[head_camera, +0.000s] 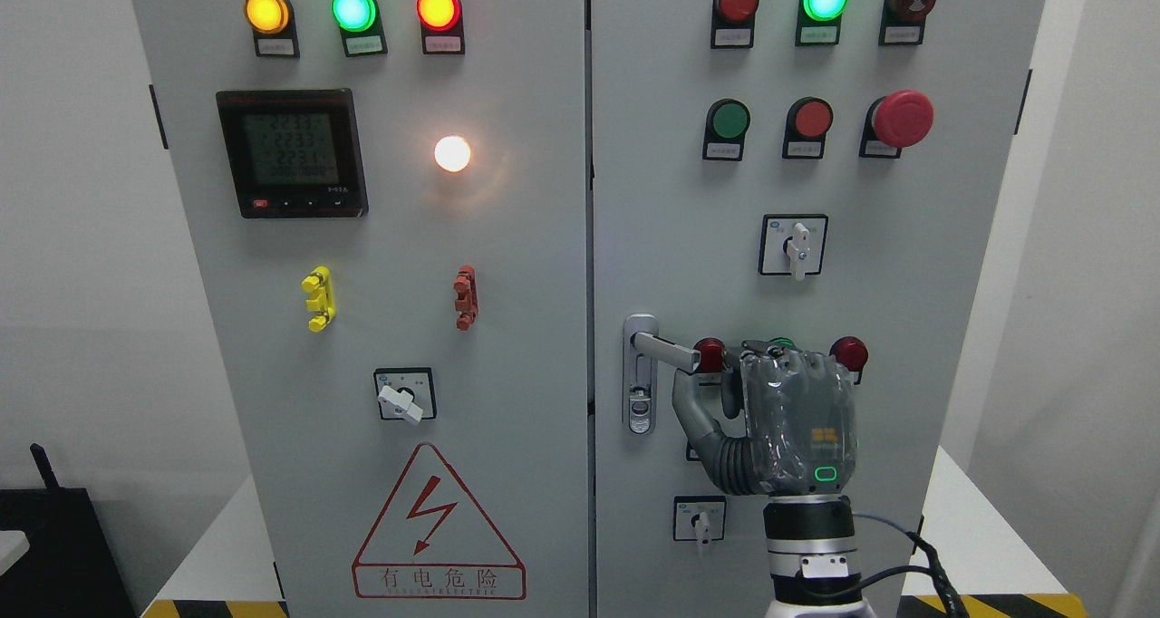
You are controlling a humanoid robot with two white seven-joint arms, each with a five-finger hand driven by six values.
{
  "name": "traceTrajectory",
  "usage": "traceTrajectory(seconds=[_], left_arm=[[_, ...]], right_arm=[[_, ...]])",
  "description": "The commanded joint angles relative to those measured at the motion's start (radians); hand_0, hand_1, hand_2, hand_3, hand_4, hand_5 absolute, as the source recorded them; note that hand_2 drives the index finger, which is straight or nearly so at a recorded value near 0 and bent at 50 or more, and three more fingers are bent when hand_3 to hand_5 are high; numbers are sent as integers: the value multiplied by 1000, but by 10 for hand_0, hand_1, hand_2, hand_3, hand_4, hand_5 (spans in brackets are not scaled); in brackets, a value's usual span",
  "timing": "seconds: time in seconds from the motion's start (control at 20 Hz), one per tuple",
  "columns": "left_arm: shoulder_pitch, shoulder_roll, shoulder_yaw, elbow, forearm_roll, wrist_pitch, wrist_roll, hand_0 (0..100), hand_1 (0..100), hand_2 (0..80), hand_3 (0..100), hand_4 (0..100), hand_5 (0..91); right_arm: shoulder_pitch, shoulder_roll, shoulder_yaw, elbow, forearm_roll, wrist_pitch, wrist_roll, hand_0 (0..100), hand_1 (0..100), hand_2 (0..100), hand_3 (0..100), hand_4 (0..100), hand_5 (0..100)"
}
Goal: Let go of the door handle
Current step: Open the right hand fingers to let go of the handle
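The silver lever handle (666, 350) sticks out to the right from its lock plate (640, 391) on the right cabinet door (906, 346). My right hand (725, 387) is raised just right of the lever's free end, with the back of the hand facing me. Its thumb (691, 402) is spread to the left, and the thumb tip sits just under the lever's end. The palm and other fingers stand beside the lever, not wrapped around it, and the hand is closed. They cover part of a row of buttons. The left arm is out of view.
The grey two-door cabinet fills the view, and both doors look closed. The right door carries lamps, push buttons, a red mushroom stop button (902, 118) and rotary switches (795, 246). The left door has a meter (292, 153) and a warning triangle (438, 527). A cable (915, 555) trails from my wrist.
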Motion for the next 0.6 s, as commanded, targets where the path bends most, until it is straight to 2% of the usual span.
traceTrajectory(seconds=[0.0, 0.45, 0.55], left_arm=[[0, 0, -14, 20, 0, 1, -1, 120, 389, 0, 0, 0, 0], [0, 0, -14, 20, 0, 1, -1, 120, 389, 0, 0, 0, 0], [0, 0, -14, 20, 0, 1, -1, 120, 389, 0, 0, 0, 0]], right_arm=[[-4, 0, 0, -4, -1, 0, -2, 499, 504, 990, 1000, 1000, 995], [37, -3, 12, -30, -1, -5, -8, 501, 503, 990, 1000, 1000, 995], [63, -25, 14, -42, -2, -31, -31, 505, 500, 990, 1000, 1000, 995]])
